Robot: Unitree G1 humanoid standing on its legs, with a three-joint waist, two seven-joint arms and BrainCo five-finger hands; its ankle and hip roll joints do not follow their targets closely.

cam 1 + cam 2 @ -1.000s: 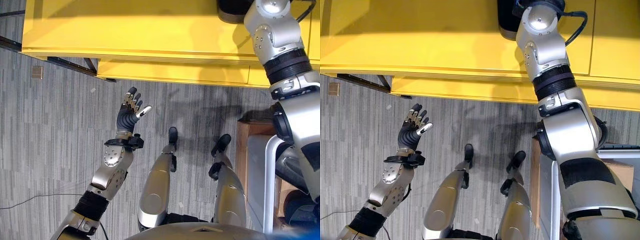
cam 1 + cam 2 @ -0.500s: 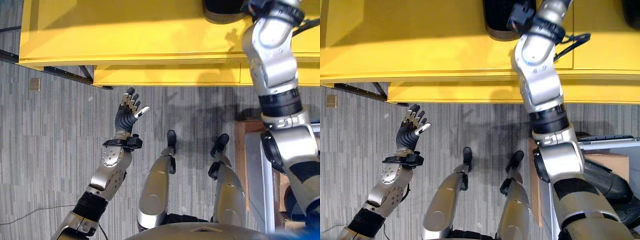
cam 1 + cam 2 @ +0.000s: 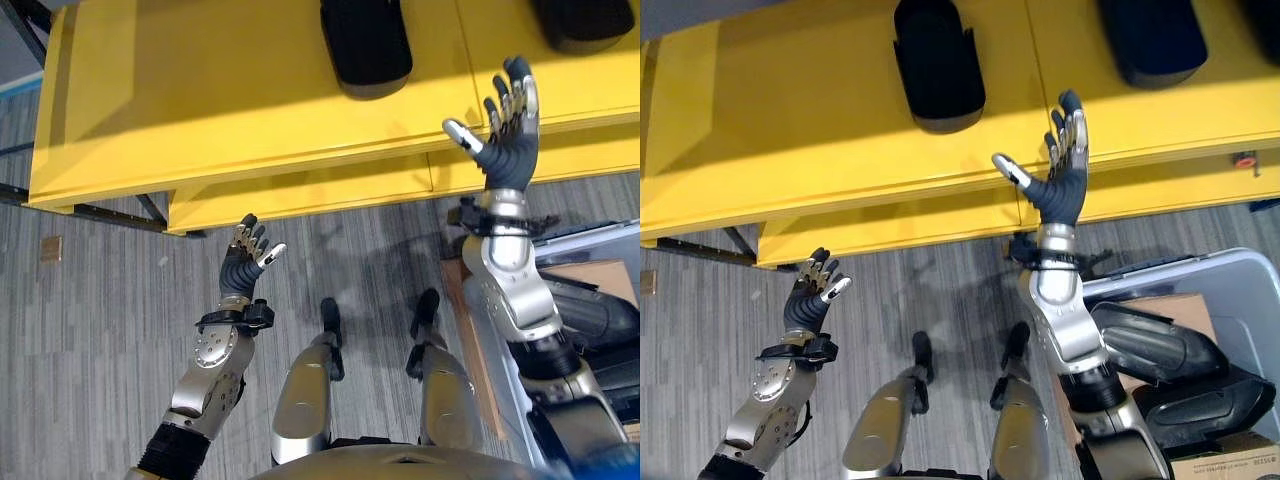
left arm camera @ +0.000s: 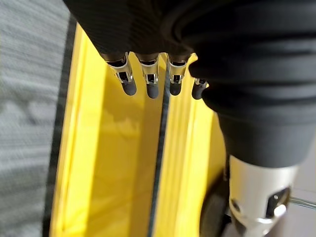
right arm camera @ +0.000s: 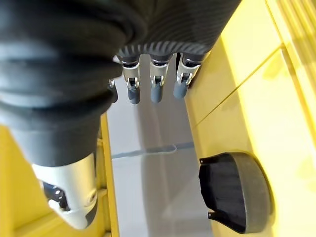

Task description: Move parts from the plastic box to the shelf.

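Note:
A black moulded part (image 3: 937, 62) lies on the yellow shelf (image 3: 790, 120), and a second black part (image 3: 1165, 38) lies further right; one of them appears as a black part (image 5: 236, 196) in the right wrist view. My right hand (image 3: 1060, 180) is open and empty, raised in front of the shelf's front edge between the two parts. My left hand (image 3: 808, 298) is open and empty over the floor, below the shelf's left end. The clear plastic box (image 3: 1230, 275) at lower right holds several black parts (image 3: 1160, 345).
A brown cardboard piece (image 3: 1155, 305) sits in the box behind the parts, and another cardboard box (image 3: 1230, 465) shows at the bottom right corner. A lower yellow ledge (image 3: 890, 235) sticks out under the shelf. Grey carpet floor (image 3: 700, 340) lies to the left.
The camera view has shifted, bringing more of the shelf and the box into sight. My right hand has drawn back from the part on the shelf and is now open, empty, nearer me.

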